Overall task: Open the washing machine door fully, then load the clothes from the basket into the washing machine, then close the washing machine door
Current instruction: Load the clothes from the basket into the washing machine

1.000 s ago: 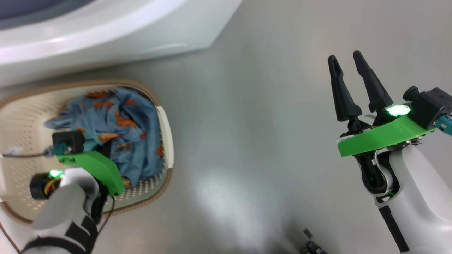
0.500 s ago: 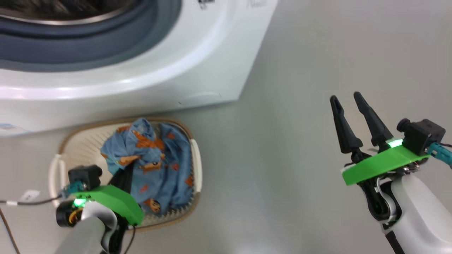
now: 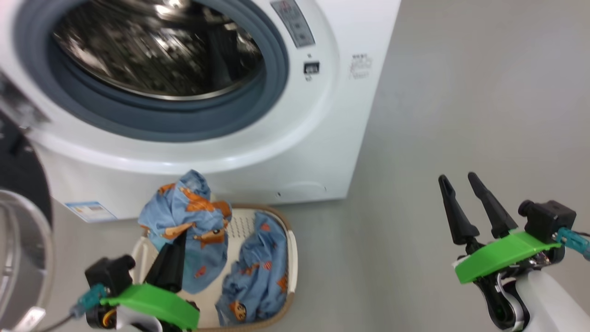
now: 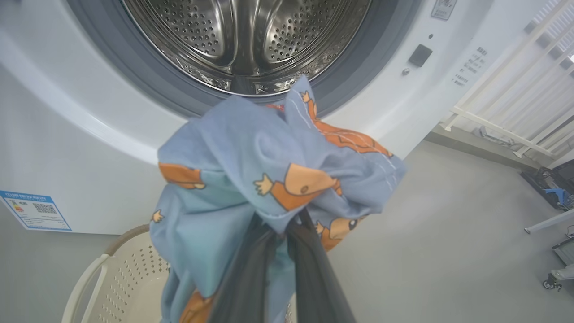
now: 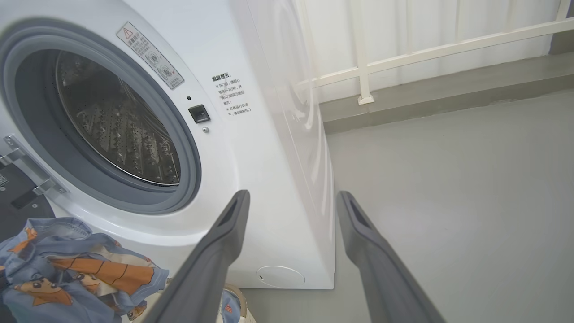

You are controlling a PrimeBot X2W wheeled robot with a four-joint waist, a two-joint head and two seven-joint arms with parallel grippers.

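Left tool (image 4: 281, 226) was clenched on a light blue fabric garment printed with orange cartoon figures (image 4: 269, 170). Cloth was bunched over the tips and draped down both sides of the fingers.

Directly below that tool sat the small cream perforated plastic basket with brown woven-look rim (image 3: 293, 258), on the grey floor (image 3: 438, 92). A second blue printed garment (image 3: 258, 272) lay in it, to the tool's right.

Ahead of and above the tool was the big white front-loading washing machine (image 3: 350, 115), with its grey rubber gasket (image 3: 276, 92). Its steel perforated drum (image 4: 242, 36) looked empty. The glossy black-rimmed round door (image 3: 20, 180) was swung out to the tool's left, clear of the mouth.

Right tool (image 3: 457, 180) was released, jaws wide and holding nothing, well off to the left tool's right over bare floor.

Step in hand, my read: carry this garment into the drum.
- Lift until the hanging tail clears the basket rim and the gasket's lower lip.
- Enter through the middle of the mouth.
- Let go only once the tips are past the gasket, so nothing drapes over the seal.
- The pinch looked small against the bunch, so move steadily, no jerks.

At least one more garment needs another pass. Door closes last.
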